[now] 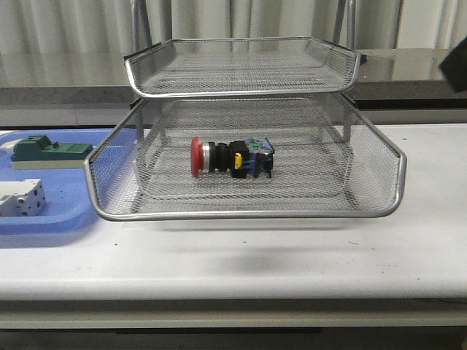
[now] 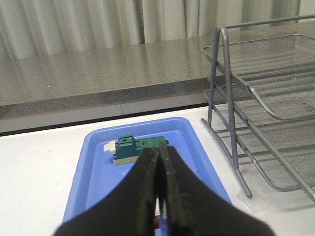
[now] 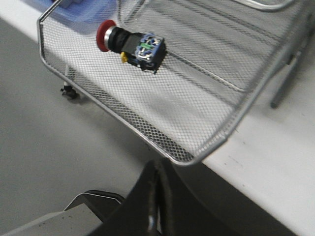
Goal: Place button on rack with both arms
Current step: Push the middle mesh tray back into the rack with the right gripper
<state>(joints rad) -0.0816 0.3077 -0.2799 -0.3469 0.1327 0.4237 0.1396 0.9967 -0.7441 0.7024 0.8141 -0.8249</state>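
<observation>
1. On the pulled-out lower tray of the silver wire-mesh letter rack (image 1: 244, 197), the small push-button switch (image 1: 232, 157) lies on its side, its round red mushroom head pointing toward the robot's left and its black body with yellow and blue bits toward the right.
2. Neither gripper touches the button. The right gripper (image 3: 156, 194) hangs in front of and above the tray's front rim, well apart from the button, with its two black fingers pressed together and nothing between them.
3. The left gripper (image 2: 158, 189) hovers in front of the flat blue plastic tray (image 2: 88, 172), beside the rack's chrome frame; its fingers are likewise closed against each other and hold nothing. The button does not show in the left wrist view.
4. In the front view only a dark corner of the right arm (image 1: 454, 64) shows at the upper right edge; the left arm is out of that view.
5. The rack stands on the white table (image 1: 292, 255); its upper mesh tray sits above the lower one, and nothing can be seen in it.
6. The blue tray lies just to the left of the rack and holds a green block (image 1: 45, 152) with a pale base, and nearer the front a white terminal block (image 1: 20, 197).
7. No brand, label or writing is legible on the button, the rack or the blocks.
</observation>
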